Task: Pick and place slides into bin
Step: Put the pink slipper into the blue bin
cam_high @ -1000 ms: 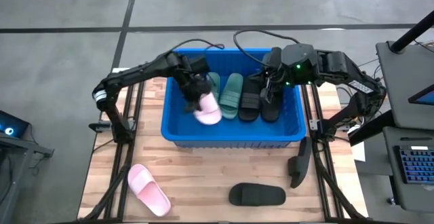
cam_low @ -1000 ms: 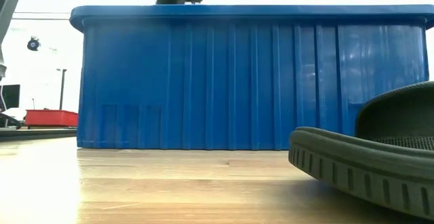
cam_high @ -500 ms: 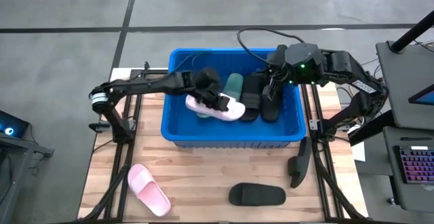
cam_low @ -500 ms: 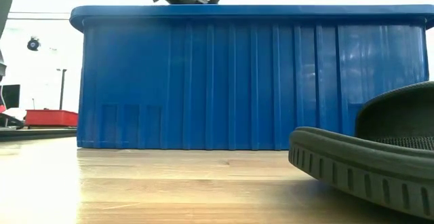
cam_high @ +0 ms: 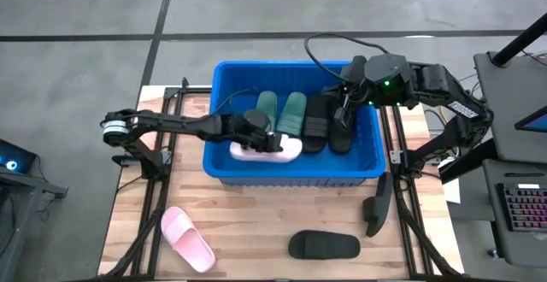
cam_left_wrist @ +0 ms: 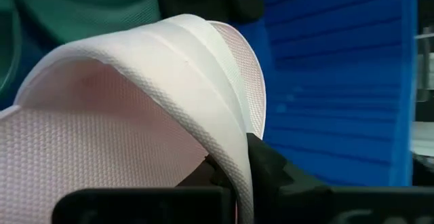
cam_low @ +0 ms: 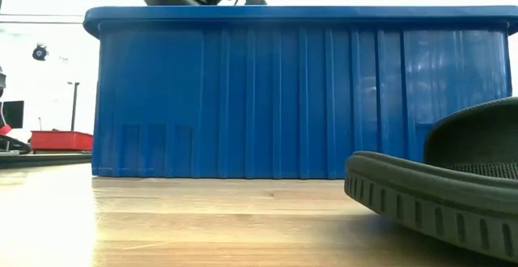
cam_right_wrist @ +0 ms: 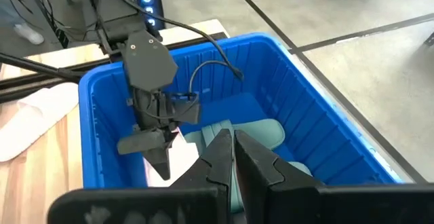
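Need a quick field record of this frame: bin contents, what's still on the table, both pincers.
bin: blue, holds two green slides, two black slides and a pink slide
left pincer: inside bin, shut on pink slide
right pincer: shut, empty, over black slides at bin's right end
on table: second pink slide, two black slides

A bright blue ribbed bin (cam_high: 291,173) holds light pink (cam_high: 265,151), sage green (cam_high: 291,114) and black slides (cam_high: 315,120).

Even, bright light; blurred foreground.
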`<act>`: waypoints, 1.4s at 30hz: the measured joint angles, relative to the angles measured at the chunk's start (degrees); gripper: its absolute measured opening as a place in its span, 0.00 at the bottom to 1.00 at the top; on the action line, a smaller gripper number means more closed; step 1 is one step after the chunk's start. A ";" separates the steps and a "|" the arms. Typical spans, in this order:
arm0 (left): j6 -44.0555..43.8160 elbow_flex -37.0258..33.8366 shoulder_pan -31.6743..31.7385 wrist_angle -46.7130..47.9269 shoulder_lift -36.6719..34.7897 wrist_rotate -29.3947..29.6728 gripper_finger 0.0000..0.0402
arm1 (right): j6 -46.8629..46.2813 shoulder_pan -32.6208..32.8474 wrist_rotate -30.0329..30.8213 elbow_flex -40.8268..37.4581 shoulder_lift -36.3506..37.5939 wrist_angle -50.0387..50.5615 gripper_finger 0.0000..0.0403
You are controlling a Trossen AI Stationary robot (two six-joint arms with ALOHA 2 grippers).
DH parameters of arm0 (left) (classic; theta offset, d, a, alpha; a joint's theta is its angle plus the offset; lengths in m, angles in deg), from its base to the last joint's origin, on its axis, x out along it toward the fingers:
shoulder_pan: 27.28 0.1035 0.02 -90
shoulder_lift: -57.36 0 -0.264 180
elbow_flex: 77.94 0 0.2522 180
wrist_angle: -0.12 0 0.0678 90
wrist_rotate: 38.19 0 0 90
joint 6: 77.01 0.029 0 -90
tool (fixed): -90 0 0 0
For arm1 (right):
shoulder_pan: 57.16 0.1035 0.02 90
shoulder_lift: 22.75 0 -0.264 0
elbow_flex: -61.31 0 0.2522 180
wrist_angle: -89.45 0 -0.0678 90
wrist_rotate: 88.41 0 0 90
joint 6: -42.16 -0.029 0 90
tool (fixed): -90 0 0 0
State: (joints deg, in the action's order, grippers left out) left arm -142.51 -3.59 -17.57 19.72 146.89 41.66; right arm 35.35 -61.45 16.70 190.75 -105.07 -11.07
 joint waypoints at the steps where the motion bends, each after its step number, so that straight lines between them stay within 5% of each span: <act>1: -0.15 -0.75 -0.31 -0.26 -0.14 0.20 0.00 | 0.00 0.00 -0.02 -0.31 0.00 -0.03 0.02; 13: -1.52 -3.05 -3.61 4.38 0.75 4.56 0.00 | -0.22 0.00 -0.04 -3.79 0.07 -1.99 0.02; 42: -6.30 -7.36 -4.30 3.81 3.15 4.13 0.00 | -3.74 -0.99 -0.04 -4.60 1.62 -2.82 0.02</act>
State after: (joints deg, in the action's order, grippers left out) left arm -148.81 -10.95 -21.87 23.53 150.05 45.79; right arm 31.62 -62.44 16.66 186.16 -103.45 -13.89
